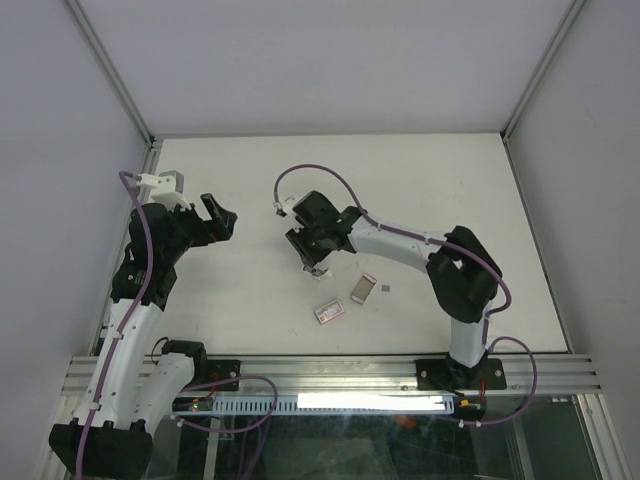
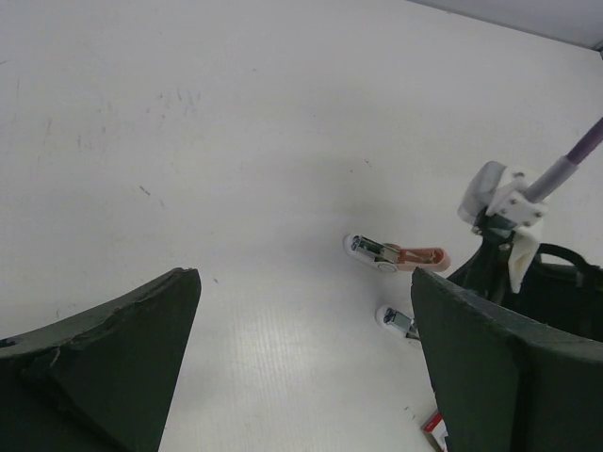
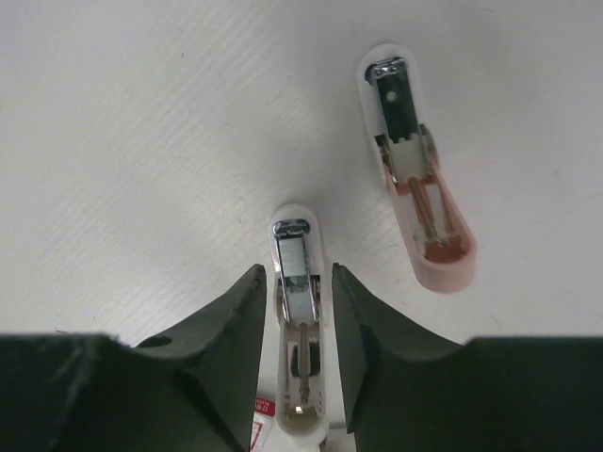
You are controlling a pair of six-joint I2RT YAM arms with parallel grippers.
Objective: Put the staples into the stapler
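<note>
Right end effector point(image 3: 297, 270): partly open, released, fingers point(image 3: 226, 348) flanking the white stapler point(image 3: 300, 301) with slim gaps either side, gripping nothing. Lies flat on the tabletop point(image 3: 141, 122), with a second, pink stapler point(image 3: 429, 217) just to the right, apart, metal innards up. Left end effector point(image 2: 303, 278): spread wide, empty, off to the left.
</note>
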